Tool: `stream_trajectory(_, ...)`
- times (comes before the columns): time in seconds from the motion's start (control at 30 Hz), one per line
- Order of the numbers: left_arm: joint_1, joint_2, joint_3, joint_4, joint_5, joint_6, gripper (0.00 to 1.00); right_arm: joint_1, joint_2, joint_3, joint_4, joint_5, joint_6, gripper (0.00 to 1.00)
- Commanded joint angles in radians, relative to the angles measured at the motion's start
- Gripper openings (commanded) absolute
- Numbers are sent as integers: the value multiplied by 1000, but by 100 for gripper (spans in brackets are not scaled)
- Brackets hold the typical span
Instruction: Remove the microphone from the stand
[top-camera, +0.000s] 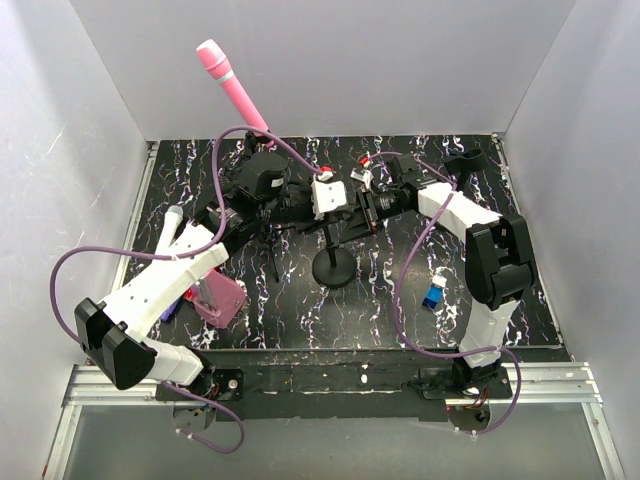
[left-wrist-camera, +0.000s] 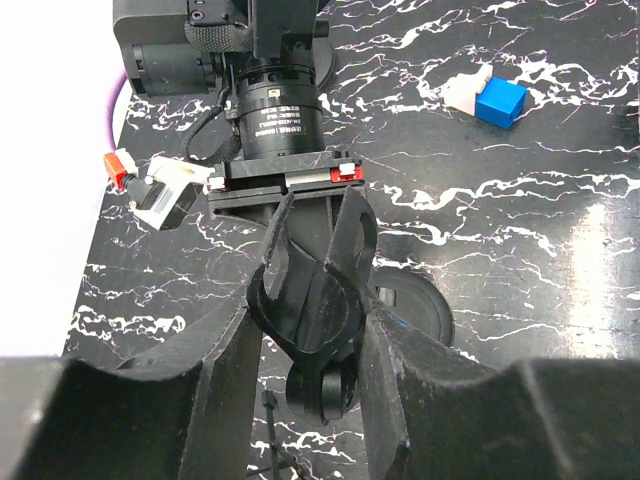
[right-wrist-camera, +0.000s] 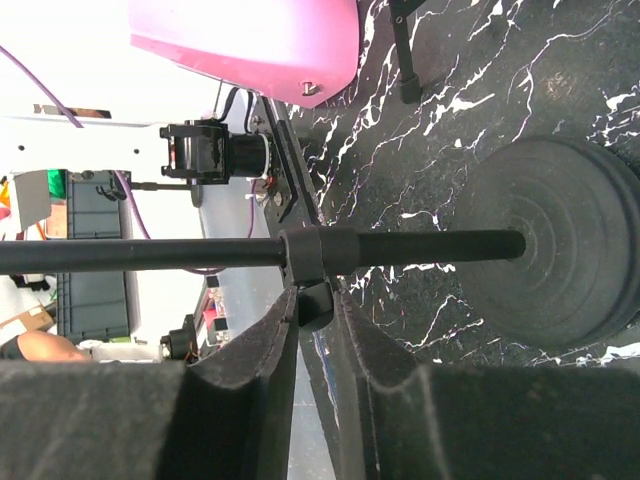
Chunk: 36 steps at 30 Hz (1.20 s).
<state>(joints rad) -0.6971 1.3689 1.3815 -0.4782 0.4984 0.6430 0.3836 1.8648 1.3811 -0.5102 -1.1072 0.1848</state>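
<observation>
The pink microphone (top-camera: 232, 88) slants up in front of the back wall. Its lower end disappears behind my left arm, so what bears it is hidden. The black stand has a round base (top-camera: 333, 268) and a pole (right-wrist-camera: 430, 243) with a collar. My left gripper (left-wrist-camera: 312, 322) (top-camera: 305, 203) is shut on the stand's black clip (left-wrist-camera: 312, 285), and no pink shows in the clip there. My right gripper (right-wrist-camera: 315, 300) (top-camera: 350, 205) comes from the other side. It is closing on the small knob (right-wrist-camera: 314, 303) under the collar.
A pink box (top-camera: 218, 298) stands at the front left. A blue block with a white piece (top-camera: 433, 297) (left-wrist-camera: 498, 100) lies at the right, and a black object (top-camera: 465, 160) at the back right. Thin black tripod legs (top-camera: 275, 255) lie beside the stand. White walls enclose three sides.
</observation>
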Motion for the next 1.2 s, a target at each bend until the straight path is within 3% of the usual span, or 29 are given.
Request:
stream_trajectory(0.0, 4, -37, 8, 64, -27, 38, 0, 11, -7, -2, 26, -80, -2, 32)
stream_trajectory(0.07, 4, -48, -2, 64, -29, 40, 0, 11, -16, -1, 27, -92, -13, 33)
stream_trajectory(0.2, 4, -57, -30, 72, -53, 43, 0, 21, -55, -2, 10, -88, -103, 4)
stream_trajectory(0.3, 4, -64, -55, 104, -84, 21, 0, 49, -117, 13, -111, -8, -328, 1)
stream_trajectory(0.4, 8, -64, -64, 142, -107, -16, 0, 75, -203, -37, -116, 96, -473, 1)
stream_trajectory(0.63, 15, -47, -61, 161, -116, -39, 0, 124, -469, -371, 350, 340, -645, 1)
stream_trajectory(0.73, 15, -47, -50, 145, -104, -37, 0, 123, -469, -381, 470, 443, -511, 1)
stream_trajectory(0.83, 15, -48, -48, 135, -90, -39, 0, 72, -342, -234, 325, 396, -322, 28)
stream_trajectory(0.93, 13, -50, -48, 127, -75, -39, 0, 44, -309, -273, 380, 267, -194, 72)
stream_trajectory(1.03, 13, -51, -50, 130, -69, -42, 0, 43, -268, -237, 297, 187, -217, 80)
stream_trajectory(1.17, 15, -56, -56, 135, -77, -43, 0, 43, -236, -195, 242, 148, -235, 75)
